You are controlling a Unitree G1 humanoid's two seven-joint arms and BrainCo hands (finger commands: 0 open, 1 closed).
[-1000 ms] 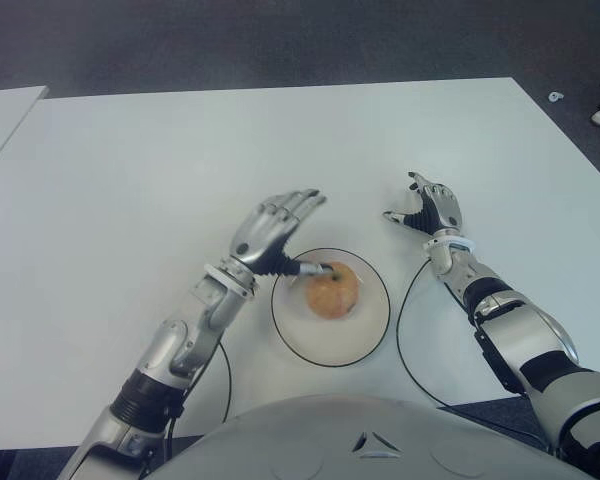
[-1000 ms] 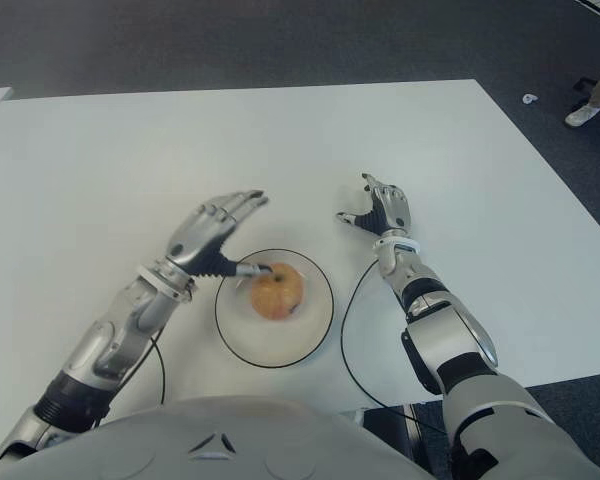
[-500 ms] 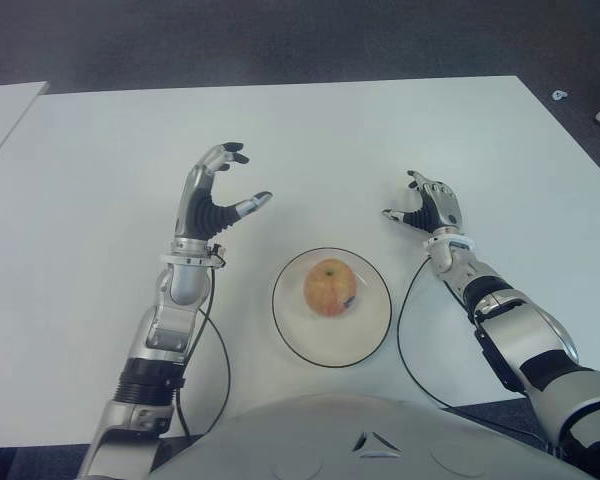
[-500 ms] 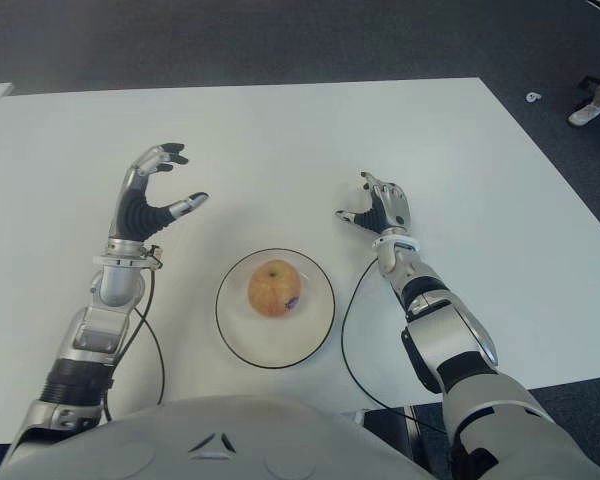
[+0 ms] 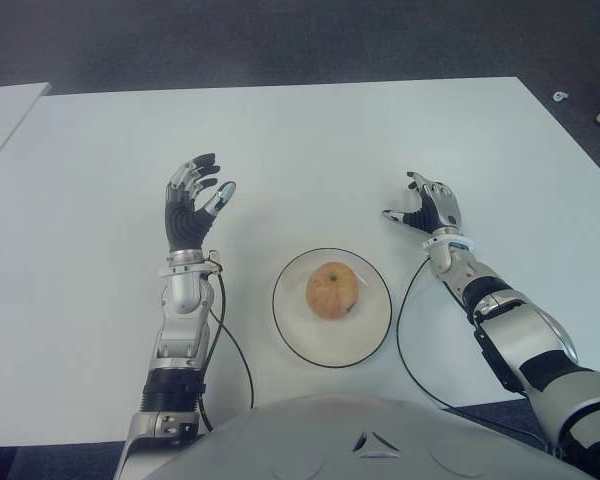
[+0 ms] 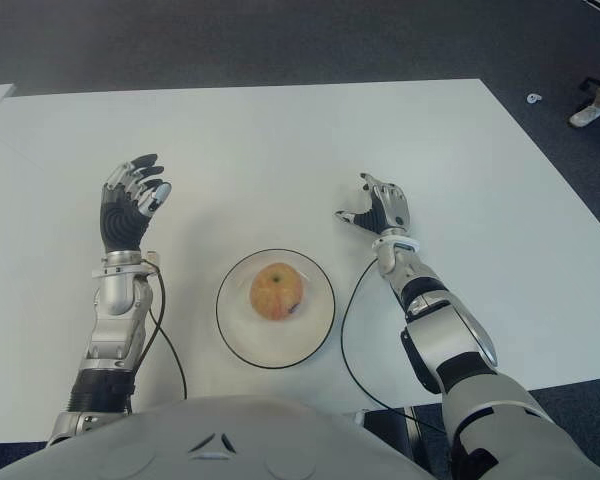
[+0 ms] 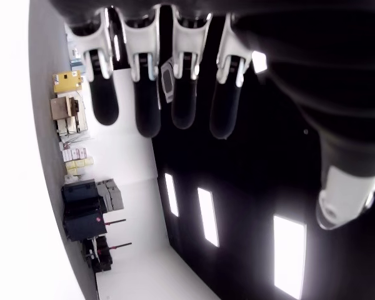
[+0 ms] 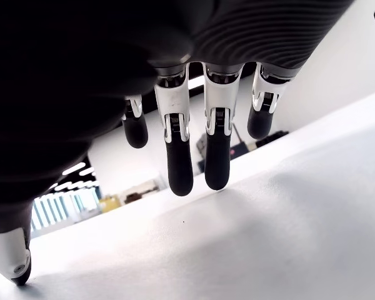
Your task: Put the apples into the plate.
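A yellow-red apple (image 5: 332, 290) sits in the middle of a white plate (image 5: 301, 334) with a dark rim, near the front edge of the white table (image 5: 310, 150). My left hand (image 5: 194, 200) is raised to the left of the plate, well apart from it, fingers spread and holding nothing; its wrist view shows only its bare fingers (image 7: 147, 94). My right hand (image 5: 423, 207) shows to the right of the plate and a little farther back, fingers relaxed and empty (image 8: 178, 156).
Black cables loop on the table beside each forearm: one (image 5: 238, 352) left of the plate, one (image 5: 402, 345) right of it. A second white table edge (image 5: 5, 115) shows at the far left. Dark carpet lies beyond the table.
My left hand has let go of the apple in the plate, lifted away and swung left, its palm now turned up. The right hand has not moved.
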